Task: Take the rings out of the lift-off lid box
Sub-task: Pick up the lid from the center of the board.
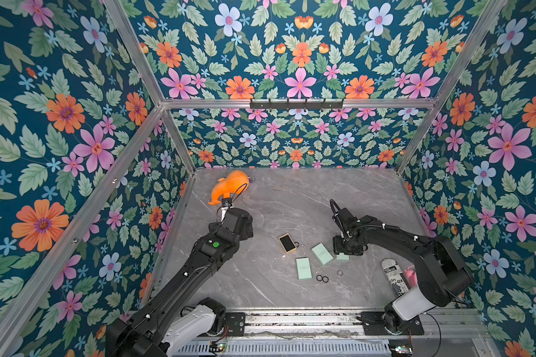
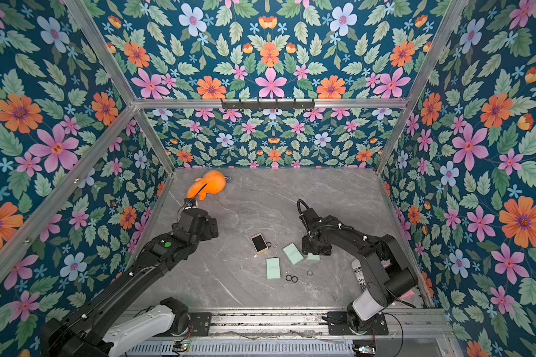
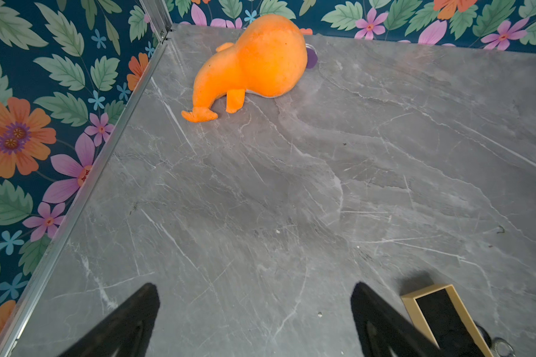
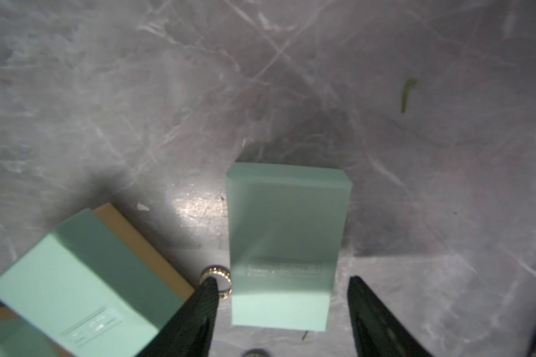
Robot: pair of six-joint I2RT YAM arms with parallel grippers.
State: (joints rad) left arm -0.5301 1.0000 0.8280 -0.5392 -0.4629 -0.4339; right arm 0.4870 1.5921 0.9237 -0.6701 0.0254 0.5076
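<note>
Rings beside mint boxes

Both top views bury most of the mint-green box under the right arm. In the right wrist view a black finger covers about half of the beaded ring just beside it. To that box's right the same arm blocks part of the newsprint can and a pink thing I honestly can't identify, and to its left the rings by the tan tray are too tiny to make out.
</note>
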